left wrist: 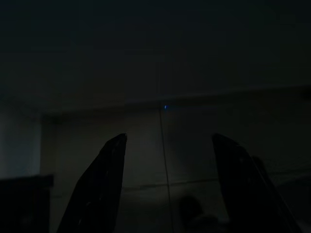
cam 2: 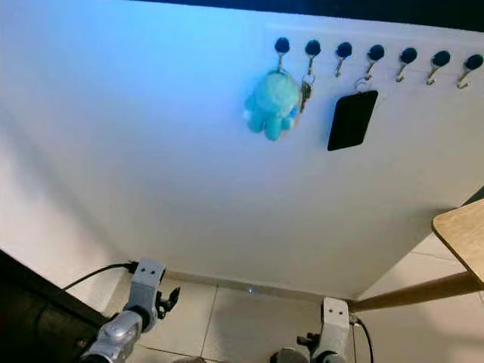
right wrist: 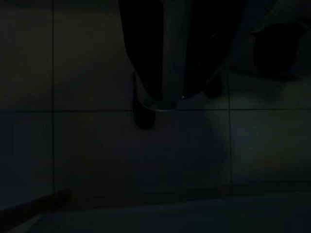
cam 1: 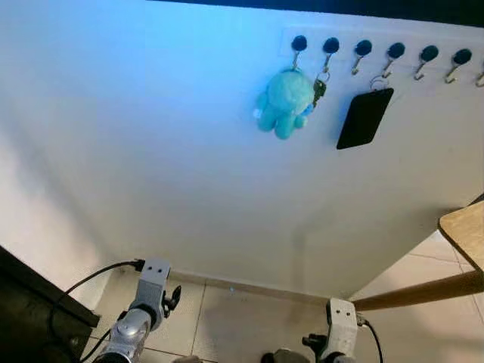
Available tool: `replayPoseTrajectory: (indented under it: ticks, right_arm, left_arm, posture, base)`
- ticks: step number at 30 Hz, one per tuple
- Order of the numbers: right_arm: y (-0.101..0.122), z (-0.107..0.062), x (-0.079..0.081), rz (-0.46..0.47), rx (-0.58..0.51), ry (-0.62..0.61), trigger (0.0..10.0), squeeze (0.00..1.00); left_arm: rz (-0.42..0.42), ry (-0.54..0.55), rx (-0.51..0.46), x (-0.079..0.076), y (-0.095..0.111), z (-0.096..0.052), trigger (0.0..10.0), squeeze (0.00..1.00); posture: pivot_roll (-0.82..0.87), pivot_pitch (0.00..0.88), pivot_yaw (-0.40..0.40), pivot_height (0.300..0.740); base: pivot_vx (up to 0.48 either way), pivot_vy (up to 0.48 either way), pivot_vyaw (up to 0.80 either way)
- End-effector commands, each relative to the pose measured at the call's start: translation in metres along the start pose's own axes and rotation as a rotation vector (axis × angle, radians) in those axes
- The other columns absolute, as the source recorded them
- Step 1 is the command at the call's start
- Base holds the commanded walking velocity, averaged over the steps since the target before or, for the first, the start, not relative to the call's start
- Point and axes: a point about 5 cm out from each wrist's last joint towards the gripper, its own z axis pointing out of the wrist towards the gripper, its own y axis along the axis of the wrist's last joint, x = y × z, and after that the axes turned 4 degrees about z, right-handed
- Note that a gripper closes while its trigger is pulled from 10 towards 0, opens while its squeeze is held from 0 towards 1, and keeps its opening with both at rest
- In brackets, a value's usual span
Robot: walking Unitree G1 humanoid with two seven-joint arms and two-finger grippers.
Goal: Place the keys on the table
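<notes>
**Keys on the wall hooks, arms low**

A white wall (cam 1: 189, 151) spans the frame. Lower left, the left gripper (left wrist: 167, 187) hangs, fingers apart. Upper right, the keys (cam 1: 318, 88) hang beside a turquoise plush (cam 1: 285, 102). At the right edge sits the table (cam 1: 465, 231); whether the right gripper (right wrist: 167, 58) is closed, I cannot tell.

A white wall (cam 1: 189, 151), washed pale blue toward the upper left of the frame, carries a white rack (cam 1: 382, 47) of black-capped hooks (cam 1: 363, 48) with brass-coloured ends across the upper right. From it hang a turquoise plush toy (cam 1: 284, 102) with lighter feet, dull greenish keys (cam 1: 318, 89) and a plain black rectangular tag (cam 1: 364, 118). Light wood table (cam 1: 465, 231) fills the right edge. Beige floor tiles (cam 1: 249, 314) with darker grout lie along the bottom, where two silver arms, left (cam 1: 144, 310) and right (cam 1: 339, 329), trail black cables. Both wrist views are near-black.
</notes>
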Motion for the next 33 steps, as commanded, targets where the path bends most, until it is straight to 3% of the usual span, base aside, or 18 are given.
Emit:
replayPoseTrajectory:
  ticks: [1,6,11,15,16,18,19,22,23,25,26,27,28,33]
  right_arm:
    - [-0.003,-0.001,-0.003,0.015,0.013,-0.013,10.0,0.0]
    - [0.0,-0.001,-0.003,0.007,-0.003,-0.01,10.0,0.0]
    - [0.022,0.002,0.003,-0.065,-0.125,0.047,10.0,0.0]
    - [0.055,-0.002,0.011,-0.228,-0.336,0.112,10.0,0.0]
    - [0.055,-0.002,0.011,-0.228,-0.336,0.112,10.0,0.0]
    - [0.077,-0.01,0.021,-0.293,-0.499,0.17,10.0,0.0]
    - [0.077,-0.01,0.021,-0.293,-0.499,0.17,10.0,0.0]
    - [0.114,-0.031,0.037,-0.356,-0.769,0.245,10.0,0.0]
    - [0.114,-0.031,0.037,-0.356,-0.769,0.245,10.0,0.0]
    - [0.143,-0.052,0.046,-0.427,-0.972,0.231,10.0,0.0]
    - [0.153,-0.06,0.049,-0.436,-1.043,0.216,10.0,0.0]
    - [0.153,-0.06,0.049,-0.436,-1.043,0.216,10.0,0.0]
    - [0.173,-0.077,0.053,-0.426,-1.173,0.182,10.0,0.0]
    - [0.196,-0.099,0.056,-0.423,-1.332,0.119,10.0,0.0]
  left_arm:
    - [0.008,-0.01,0.029,-0.002,-0.007,-0.002,10.0,0.0]
    - [-0.012,0.013,0.019,-0.001,-0.007,-0.003,10.0,0.0]
    - [-0.007,0.015,-0.013,0.003,-0.004,-0.004,10.0,0.0]
    - [0.012,-0.002,-0.115,0.01,0.008,-0.005,10.0,0.0]
    - [0.012,-0.002,-0.115,0.01,0.008,-0.005,10.0,0.0]
    - [0.013,-0.014,-0.175,0.015,0.015,-0.007,10.0,0.0]
    - [0.013,-0.014,-0.175,0.015,0.015,-0.007,10.0,0.0]
    - [-0.036,-0.063,-0.315,0.018,0.033,-0.011,10.0,0.0]
    - [-0.036,-0.063,-0.315,0.018,0.033,-0.011,10.0,0.0]
    - [-0.012,-0.173,-0.457,0.008,0.054,-0.017,10.0,0.0]
    - [-0.004,-0.205,-0.503,0.004,0.062,-0.02,10.0,0.0]
    - [-0.004,-0.205,-0.503,0.004,0.062,-0.02,10.0,0.0]
    - [0.022,-0.252,-0.591,-0.003,0.079,-0.026,10.0,0.0]
    - [0.054,-0.281,-0.706,-0.008,0.103,-0.034,10.0,0.0]
  posture:
    - [0.06,0.05,-0.014,0.74]
    - [0.06,0.048,-0.013,0.74]
    - [0.06,0.048,-0.013,0.74]
    - [0.05,0.044,-0.005,0.74]
    - [0.05,0.044,-0.005,0.74]
    - [0.04,0.043,0.002,0.74]
    - [0.04,0.043,0.002,0.74]
    - [0.03,0.043,0.006,0.74]
    - [0.03,0.043,0.006,0.74]
    - [0.03,0.045,-0.006,0.74]
    - [0.03,0.045,-0.006,0.74]
    - [0.03,0.045,-0.006,0.74]
    - [0.04,0.049,-0.011,0.74]
    - [0.04,0.054,-0.011,0.74]
  base:
    - [0.0,-0.48,0.0]
    - [0.0,-0.288,0.0]
    - [0.0,0.0,0.0]
    - [0.0,0.0,0.0]
    - [0.0,0.0,0.0]
    - [0.0,0.0,0.0]
    - [0.0,0.0,0.0]
    - [0.0,0.0,0.0]
    - [0.0,0.0,0.0]
    - [0.0,0.0,0.0]
    - [0.0,0.0,0.0]
    - [0.0,0.0,0.0]
    - [0.0,0.0,0.0]
    - [0.0,0.0,0.0]
